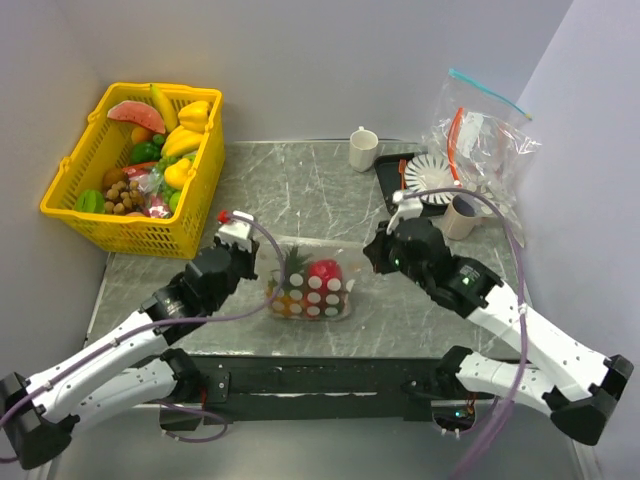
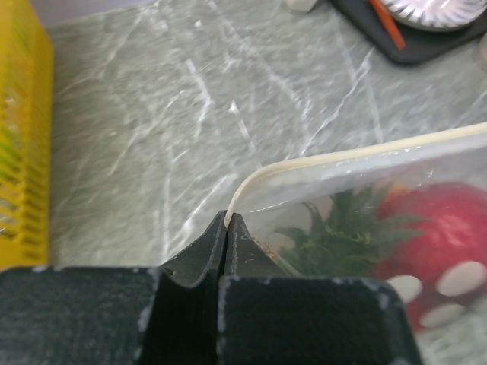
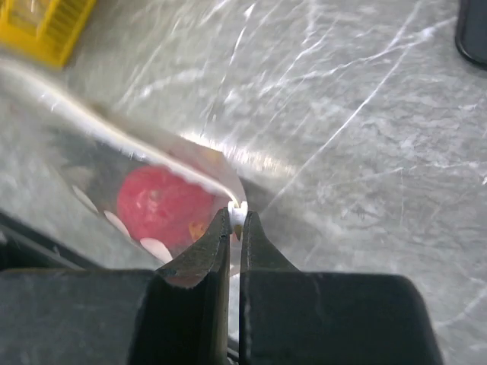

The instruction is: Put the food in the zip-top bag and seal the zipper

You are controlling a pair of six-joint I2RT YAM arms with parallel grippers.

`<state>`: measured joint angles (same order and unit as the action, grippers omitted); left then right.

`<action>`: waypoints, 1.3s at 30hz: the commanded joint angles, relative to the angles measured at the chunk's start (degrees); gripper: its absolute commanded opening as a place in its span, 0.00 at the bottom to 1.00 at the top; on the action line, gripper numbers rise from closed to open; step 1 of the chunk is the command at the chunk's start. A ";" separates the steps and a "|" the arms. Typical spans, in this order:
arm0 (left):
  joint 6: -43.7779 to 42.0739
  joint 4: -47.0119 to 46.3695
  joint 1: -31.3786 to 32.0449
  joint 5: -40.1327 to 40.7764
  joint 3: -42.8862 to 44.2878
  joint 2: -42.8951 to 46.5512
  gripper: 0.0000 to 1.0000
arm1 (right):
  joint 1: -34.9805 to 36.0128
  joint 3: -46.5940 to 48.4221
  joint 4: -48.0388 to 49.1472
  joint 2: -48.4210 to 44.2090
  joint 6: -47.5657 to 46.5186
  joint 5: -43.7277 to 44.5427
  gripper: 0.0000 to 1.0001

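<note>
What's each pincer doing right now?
Left pincer: shut on the zipper, left end.
Right pincer: shut on the zipper, right end.

White screw-dotted arms [image 1: 105,352] with black joints [image 1: 200,280] and looping purple cables [image 1: 268,237].

The counter [image 1: 300,190] looks like grey stone veined in white, smooth with a dull sheen. The zip-top bag [image 1: 312,285] is clear, glossy soft plastic printed with whitish dots; its zipper [image 2: 342,156] is a pale, smooth strip. The apple [image 3: 160,205] inside looks like smooth red plastic. The left claw [image 2: 228,220] and right claw [image 3: 237,217] are matt black, finely grainy. The basket [image 1: 110,225] is yellow lattice plastic.
</note>
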<state>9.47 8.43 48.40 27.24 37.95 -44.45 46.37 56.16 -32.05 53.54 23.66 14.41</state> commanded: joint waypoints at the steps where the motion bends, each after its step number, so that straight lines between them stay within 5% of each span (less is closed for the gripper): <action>1: 3.00 -5.18 -7.08 -12.21 5.02 -3.53 0.01 | -7.43 3.51 5.32 1.30 2.27 -3.42 0.04; 13: 5.64 -3.94 -10.35 -19.95 10.12 -9.96 0.20 | -9.19 8.79 1.56 5.62 2.27 -2.11 0.18; 14: 5.56 -3.77 -10.35 -19.86 10.30 -9.35 0.22 | -9.28 9.05 1.56 5.18 2.18 -1.85 0.47; 15: 5.55 -3.25 -10.35 -19.60 10.65 -9.17 0.32 | -9.19 9.23 1.56 4.65 2.09 -1.41 0.62; 16: 5.47 -1.67 -10.35 -19.34 11.78 -8.91 0.43 | -9.10 9.49 1.47 3.43 2.18 -1.32 0.74; 17: 5.38 -0.35 -10.35 -19.33 12.57 -8.73 0.75 | -9.19 10.01 1.38 2.72 1.57 -1.75 0.85; 20: 7.57 6.22 -10.35 -16.36 17.14 -8.29 0.99 | -9.19 10.11 1.38 -0.88 1.39 -2.90 1.00; 26: 11.35 11.87 -10.35 -16.34 17.77 -2.77 0.99 | -9.10 5.20 1.38 -10.11 4.01 -2.20 1.00; 33: 11.71 9.60 -10.35 -15.82 7.24 7.96 0.99 | -9.10 -4.12 1.38 -22.41 9.65 0.44 1.00; 39: 10.74 7.66 -10.43 -15.73 3.97 11.14 0.99 | -9.19 -4.92 -0.99 -24.09 9.56 2.54 1.00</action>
<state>20.43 18.39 38.20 10.79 42.83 -33.85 37.45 51.51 -32.75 30.11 32.27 14.24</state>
